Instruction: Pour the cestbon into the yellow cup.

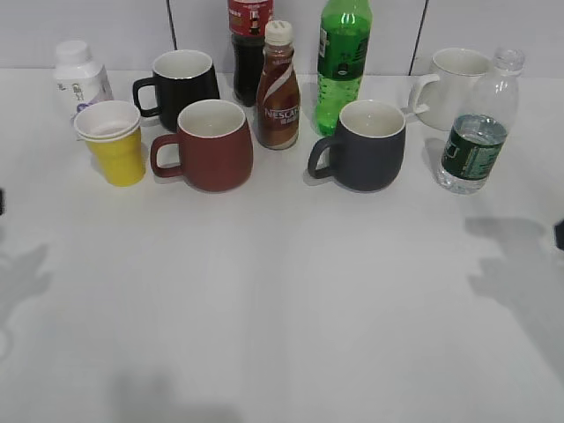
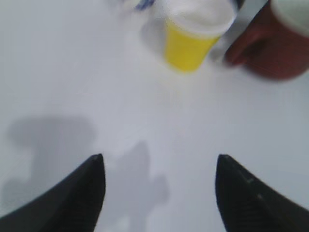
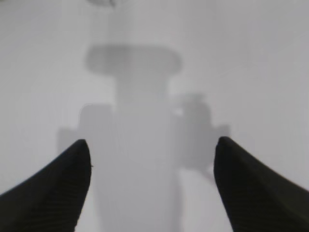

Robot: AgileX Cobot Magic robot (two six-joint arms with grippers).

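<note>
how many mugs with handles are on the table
4: a black mug back left, a brown-red mug beside the yellow cup, a dark grey mug centre right, a white mug back right. None looks hidden.

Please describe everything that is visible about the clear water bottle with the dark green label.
The cestbon is a clear plastic bottle with a dark green label band around its lower body and a clear neck. It stands upright at the right end of the table, just in front of the white mug. Whether they touch is unclear. No hand holds it.
</note>
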